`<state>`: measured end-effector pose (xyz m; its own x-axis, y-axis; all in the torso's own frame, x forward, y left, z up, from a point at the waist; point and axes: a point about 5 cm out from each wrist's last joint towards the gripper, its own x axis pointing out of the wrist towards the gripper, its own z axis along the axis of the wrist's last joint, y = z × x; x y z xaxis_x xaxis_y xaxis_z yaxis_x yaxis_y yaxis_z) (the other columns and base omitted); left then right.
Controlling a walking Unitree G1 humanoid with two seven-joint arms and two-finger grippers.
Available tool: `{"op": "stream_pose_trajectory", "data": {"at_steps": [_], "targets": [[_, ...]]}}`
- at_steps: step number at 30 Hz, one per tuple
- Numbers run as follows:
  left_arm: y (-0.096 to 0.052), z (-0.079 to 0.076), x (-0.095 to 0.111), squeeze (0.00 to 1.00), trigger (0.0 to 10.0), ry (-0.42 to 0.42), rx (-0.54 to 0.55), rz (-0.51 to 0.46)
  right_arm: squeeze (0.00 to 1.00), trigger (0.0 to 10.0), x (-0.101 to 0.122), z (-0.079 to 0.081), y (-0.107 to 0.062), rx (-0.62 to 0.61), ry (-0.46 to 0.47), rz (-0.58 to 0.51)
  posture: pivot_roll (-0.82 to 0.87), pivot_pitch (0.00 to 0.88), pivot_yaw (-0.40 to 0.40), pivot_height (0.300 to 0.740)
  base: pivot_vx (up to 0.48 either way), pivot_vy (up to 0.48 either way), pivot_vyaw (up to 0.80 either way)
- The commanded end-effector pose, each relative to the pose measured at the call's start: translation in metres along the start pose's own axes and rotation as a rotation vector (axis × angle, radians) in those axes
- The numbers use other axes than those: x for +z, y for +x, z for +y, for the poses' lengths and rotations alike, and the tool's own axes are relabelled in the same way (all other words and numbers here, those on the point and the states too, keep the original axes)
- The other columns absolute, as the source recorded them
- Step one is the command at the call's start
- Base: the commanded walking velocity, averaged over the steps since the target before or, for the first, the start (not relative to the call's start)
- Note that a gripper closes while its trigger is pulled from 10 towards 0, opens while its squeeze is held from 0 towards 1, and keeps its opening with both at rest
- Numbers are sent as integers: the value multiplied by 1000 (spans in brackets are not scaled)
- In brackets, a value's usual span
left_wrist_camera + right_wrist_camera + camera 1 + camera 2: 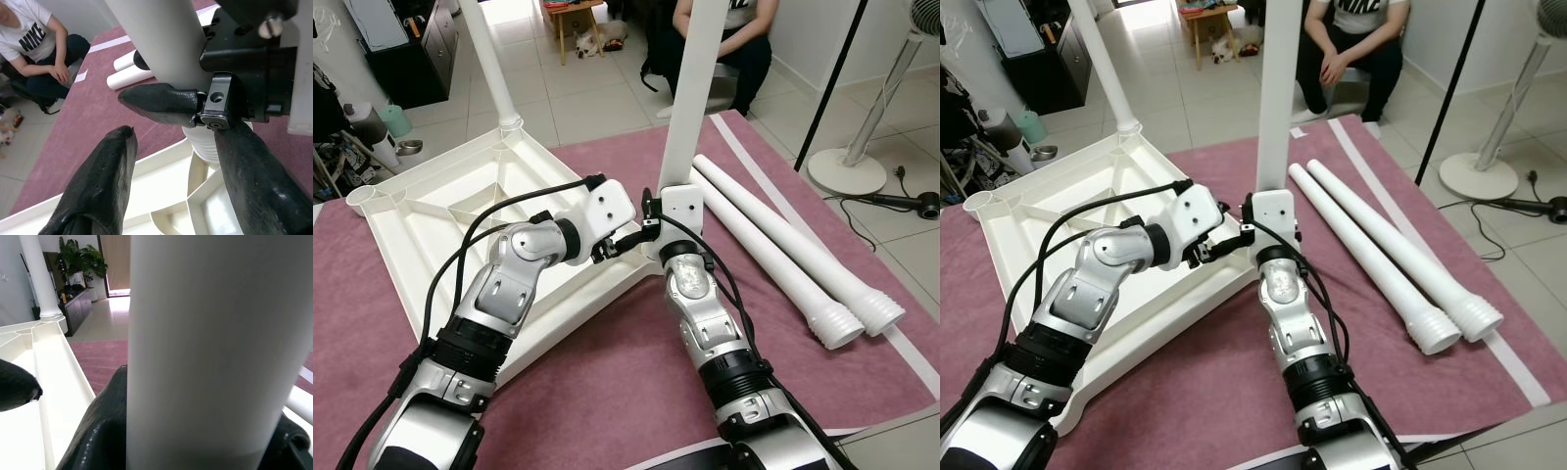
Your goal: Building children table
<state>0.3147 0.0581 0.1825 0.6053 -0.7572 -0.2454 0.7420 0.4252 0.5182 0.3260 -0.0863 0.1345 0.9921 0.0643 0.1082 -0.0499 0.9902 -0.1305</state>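
A white table top (431, 211) lies upside down on a maroon mat (607, 372). One white leg (494, 69) stands fixed in its far corner. At the near right corner a second leg (690, 88) stands upright, and my right gripper (651, 208) is shut on it just above its base; its fingers (105, 431) press both sides of the tube. My left gripper (171, 161) is open beside that corner, its fingers (98, 186) spread to either side of the leg's ribbed base (203, 144). Two loose legs (773, 245) lie on the mat to the right.
A person (724, 49) sits on a low seat just beyond the mat. A fan stand (847, 166), a black pole (832, 88) and a hair dryer (925, 204) are on the tiles at right. A dark cabinet (421, 49) and a small dog (597, 39) are farther back.
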Motion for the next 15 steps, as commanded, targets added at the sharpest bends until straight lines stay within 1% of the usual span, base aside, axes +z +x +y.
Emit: {"op": "stream_pose_trajectory", "data": {"at_steps": [1, 2, 4, 5, 6, 7, 8, 9, 10, 11, 13, 15], "targets": [[-9, 8, -33, 0, 10000, 1, 258, 164, 0, 10000, -58, -4, -22, 64, -110, 291, -35, 0, 154, 740, 0, 0, 0], [-10, 3, -37, 0, 10000, -4, 213, 189, 0, 10000, -56, -3, -22, 75, -103, 280, -35, 0, 154, 740, 0, 0, 0], [-10, 3, -37, 0, 10000, -4, 213, 189, 0, 10000, -56, -3, -22, 75, -103, 280, -35, 0, 154, 740, 0, 0, 0], [-12, -1, -39, 0, 10000, -47, 182, 188, 0, 10000, -55, -3, -21, 83, -98, 271, -35, 0, 154, 740, 0, 0, 0], [-12, -1, -39, 0, 10000, -47, 182, 188, 0, 10000, -55, -3, -21, 83, -98, 271, -35, 0, 154, 740, 0, 0, 0], [-15, 3, -33, 0, 10000, -275, 195, 114, 0, 10000, -52, -3, -21, 80, -77, 258, -31, 0, 150, 740, 0, 0, 0], [-15, 3, -33, 0, 10000, -275, 195, 114, 0, 10000, -52, -3, -21, 80, -77, 258, -31, 0, 150, 740, 0, 0, 0], [-18, 9, -27, 1000, 10000, -387, 215, 50, 0, 10000, -52, -4, -21, 73, -65, 257, -27, 0, 149, 740, 0, 0, 0], [-18, 9, -27, 1000, 10000, -387, 215, 50, 0, 10000, -52, -4, -21, 73, -65, 257, -27, 0, 149, 740, 0, 0, 0], [-19, 12, -26, 1000, 10000, -404, 223, 37, 0, 10000, -52, -4, -20, 74, -63, 260, -27, 0, 149, 740, 0, 0, 0], [-22, 14, -24, 1000, 10000, -400, 228, 19, 0, 10000, -53, -4, -21, 73, -61, 265, -27, 0, 147, 740, 0, 0, 0], [-25, 16, -22, 1000, 10000, -352, 222, 13, 0, 10000, -54, -4, -21, 70, -61, 265, -27, 0, 147, 740, 0, 0, 0]]}}
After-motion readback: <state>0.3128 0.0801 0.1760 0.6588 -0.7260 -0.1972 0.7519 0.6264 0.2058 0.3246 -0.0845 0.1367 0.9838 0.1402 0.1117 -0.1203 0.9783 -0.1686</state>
